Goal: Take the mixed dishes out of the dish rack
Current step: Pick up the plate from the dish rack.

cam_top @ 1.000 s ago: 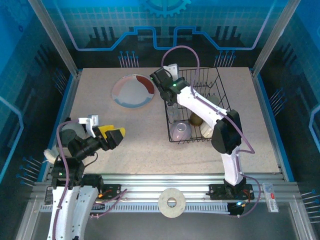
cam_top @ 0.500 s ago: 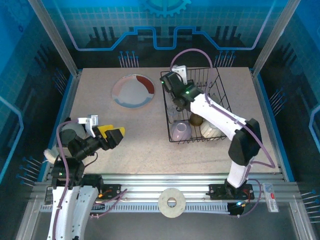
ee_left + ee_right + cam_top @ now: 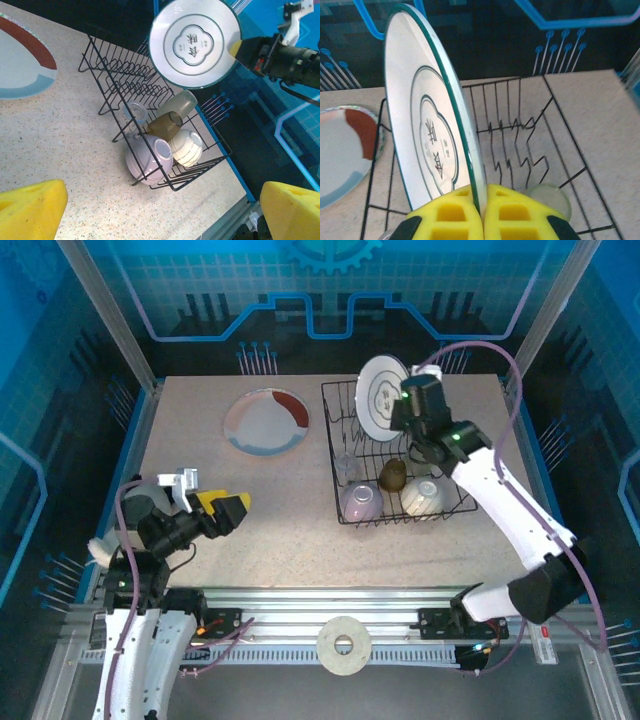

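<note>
My right gripper (image 3: 481,207) pinches the green-rimmed plate (image 3: 430,135) by its edge, upright over the rack's (image 3: 333,455) far end. Left gripper (image 3: 228,511) gapes empty near the desk's near-left corner.

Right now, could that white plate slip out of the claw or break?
Maybe. The plate looks smooth and glossy, and the right claw pinches just its thin rim, so it could slip or swing. It looks stiff like ceramic, so it would probably chip if dropped on the dish rack.
</note>
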Controlling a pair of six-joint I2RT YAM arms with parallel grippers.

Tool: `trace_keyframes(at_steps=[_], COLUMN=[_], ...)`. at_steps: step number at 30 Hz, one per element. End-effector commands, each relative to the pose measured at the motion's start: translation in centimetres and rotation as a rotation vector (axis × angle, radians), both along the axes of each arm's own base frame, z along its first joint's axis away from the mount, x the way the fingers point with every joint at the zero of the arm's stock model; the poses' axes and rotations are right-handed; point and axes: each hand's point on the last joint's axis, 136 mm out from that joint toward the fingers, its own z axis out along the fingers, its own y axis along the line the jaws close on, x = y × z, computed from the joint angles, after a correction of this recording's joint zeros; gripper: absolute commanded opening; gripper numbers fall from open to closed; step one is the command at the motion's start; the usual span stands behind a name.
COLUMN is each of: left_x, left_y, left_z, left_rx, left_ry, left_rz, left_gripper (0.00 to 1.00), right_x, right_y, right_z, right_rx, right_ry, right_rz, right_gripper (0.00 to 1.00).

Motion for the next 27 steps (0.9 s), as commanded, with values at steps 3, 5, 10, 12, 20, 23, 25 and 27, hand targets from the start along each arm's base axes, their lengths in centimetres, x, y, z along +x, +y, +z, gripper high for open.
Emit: trace_keyframes(at_steps=[3,5,10,12,20,23,25,27], left_x=[-0.6,-0.6,0.0,0.3,1.5,2.0,2.6,3.1], left_y=[-0.5,-0.9,-1.2,-1.3,-2.5,-3.8,-5.1,-6.5], left_z=[0.6,0.7,0.0,-0.1,-1.2,-1.9,-2.8,-3.4], left_rx=[-0.015,-0.031,-0.050,-0.062,-0.098,-0.074,-0.043,-0.014], left_ry=[0.014,0.018,0.071,0.089,0.151,0.176,0.212,0.231], left_rz=[-0.033,-0.056,-0.075,-0.072,-0.088,-0.113,-0.139,-0.166], left_gripper=[0.99,0.99,0.99,0.99,0.99,0.99,0.99,0.99], right_x=[-1.3,-1.8,-2.7,-2.9,-3.6,-4.2,-4.5,-4.8], right_y=[0.2,-0.3,-0.5,-0.2,2.1,2.8,3.4,3.6], right_z=[-0.1,-0.9,-3.0,-3.7,-5.1,-6.7,-7.0,-7.3], right_rx=[0.350,0.422,0.625,0.677,0.888,0.935,0.958,0.966], right_ry=[0.017,0.036,0.066,0.078,0.129,0.169,0.171,0.171], right_rz=[0.109,0.124,0.170,0.189,0.327,0.357,0.400,0.424], right_gripper=[0.00,0.00,0.00,0.00,0.00,0.00,0.00,0.00])
